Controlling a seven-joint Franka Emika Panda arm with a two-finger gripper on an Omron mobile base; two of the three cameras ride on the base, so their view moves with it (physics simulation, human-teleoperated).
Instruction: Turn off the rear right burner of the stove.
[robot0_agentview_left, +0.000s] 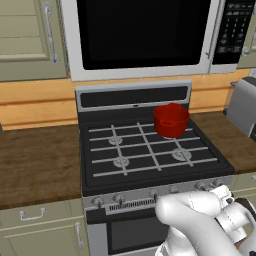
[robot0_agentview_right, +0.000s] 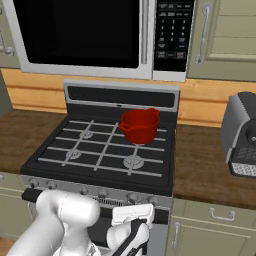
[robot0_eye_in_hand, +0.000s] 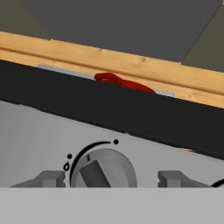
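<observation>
Jaws (robot0_eye_in_hand: 108, 179): standing wide apart, one grey tip to each side of a knob (robot0_eye_in_hand: 103, 168), neither tip touching it as far as the hand view shows. The knob sits low in that view, partly cut by the bottom edge. Its dark bar is tilted off the vertical, and an arc with dots and a small flame mark curves round its upper left.

Front strip (robot0_eye_in_hand: 39, 135): silver, carrying the knob row. In the left base view the arm is low in front of the stove (robot0_agentview_left: 150, 150), wrist towards the right end of the strip (robot0_agentview_left: 150, 197). Whether this knob serves the rear right burner cannot be confirmed from the pictures; I judge it likely.

Step in hand: closing on the knob. Advice:
- Centre the knob between the tips before closing, so both pads meet it together.
- Advance squarely to the strip; a grip on the front rim alone may slip.
- Close firmly, then rotate about the knob's own axis, without side pull.
- Turn until the bar meets the off mark.

Cooktop: black, light grey grates. A red pot (robot0_agentview_left: 171, 120) stands on the rear right burner (robot0_agentview_right: 141, 134). No flame is discernible.

Beyond: back panel (robot0_agentview_left: 134, 96), then microwave (robot0_agentview_left: 145, 35) above.
</observation>
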